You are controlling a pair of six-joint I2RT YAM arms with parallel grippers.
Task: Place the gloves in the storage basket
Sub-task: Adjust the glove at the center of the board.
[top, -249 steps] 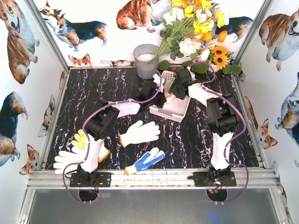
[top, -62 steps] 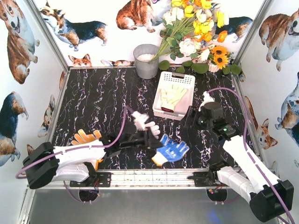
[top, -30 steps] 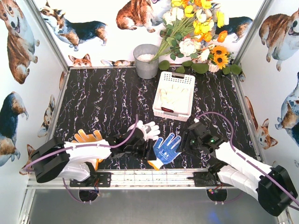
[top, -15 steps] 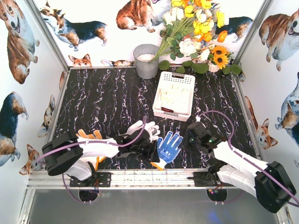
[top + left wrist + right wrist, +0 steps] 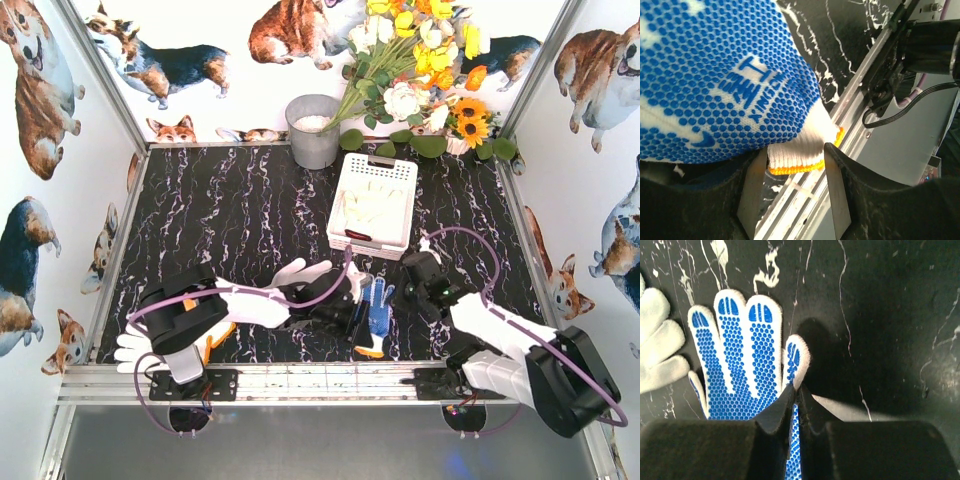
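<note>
Blue-dotted glove point(image 5: 377, 312), 1 item: near the front rail, cuff rail-ward, fingers pointing toward the white storage basket point(image 5: 342, 205) beyond; left gripper point(image 5: 795, 159) opening around its cuff, right gripper point(image 5: 796, 399) pinched tight on 1 side finger, both equally near.

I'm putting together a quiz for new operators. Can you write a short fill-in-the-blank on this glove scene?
1. The right tool is shut on the glove with ____ dots.
2. The left tool has that glove's orange-edged ____ between its fingers.
3. In the top view, the grey bucket stands to the ____ of the storage basket.
Missing words: blue; cuff; left.
</note>
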